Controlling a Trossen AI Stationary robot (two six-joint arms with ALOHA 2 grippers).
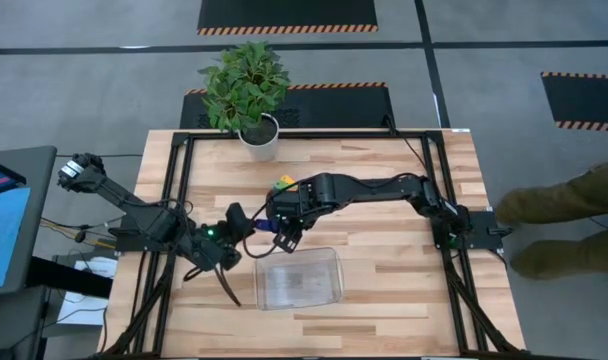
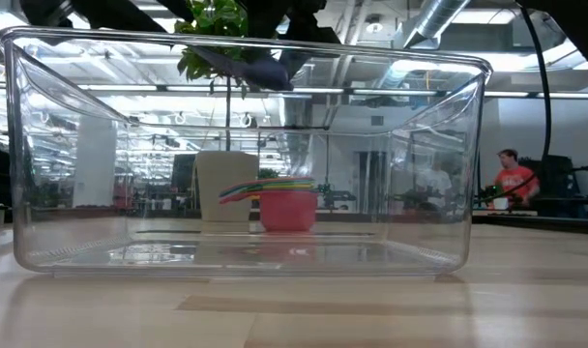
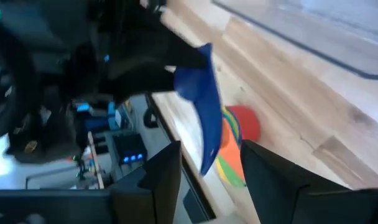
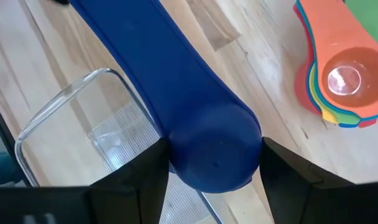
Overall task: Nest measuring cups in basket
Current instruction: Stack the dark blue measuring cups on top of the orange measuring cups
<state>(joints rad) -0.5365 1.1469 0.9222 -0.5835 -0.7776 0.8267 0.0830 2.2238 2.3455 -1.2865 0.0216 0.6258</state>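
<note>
The basket (image 1: 300, 279) is empty. The right gripper (image 4: 214, 163) grasps a blue cup (image 4: 201, 130); the nested stack (image 4: 341, 78) sits on the counter (image 1: 384, 250). The left gripper (image 3: 207, 168) is released.

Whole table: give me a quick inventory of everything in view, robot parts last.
basket: one, clear, front centre of the table, empty.
nested cups: one stack, orange on top, on the table behind the basket.
blue cup: one, dark blue, held over the basket's far edge.
plant pot: one, white, green plant, table's far edge.
person: one, olive trouser legs, right of the table.
right gripper: shut on the blue cup.
left gripper: open, beside the right gripper.
</note>
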